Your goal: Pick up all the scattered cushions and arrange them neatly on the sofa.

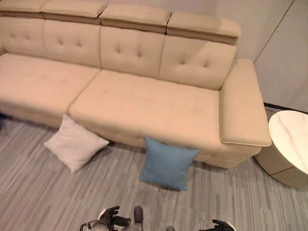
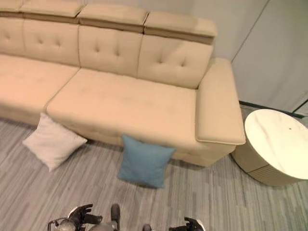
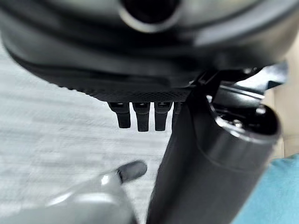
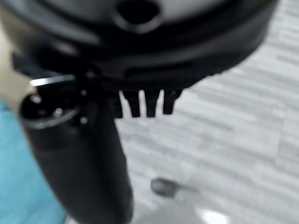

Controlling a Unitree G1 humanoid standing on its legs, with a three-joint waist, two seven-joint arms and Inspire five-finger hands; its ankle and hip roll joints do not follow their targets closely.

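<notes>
Left eye view: the blue cushion (image 1: 168, 162) and the white cushion (image 1: 74, 142) both stand on the floor (image 1: 38, 202), leaning against the front edge of the sofa (image 1: 144, 103), whose seat carries nothing. The left hand (image 1: 109, 216) and right hand (image 1: 222, 225) hang well above the floor, holding nothing; fingers appear straight and relaxed in the wrist views, though these are blurred. Both cushions should be light, soft and compressible. Grip a top corner or pinch the upper edge.
</notes>
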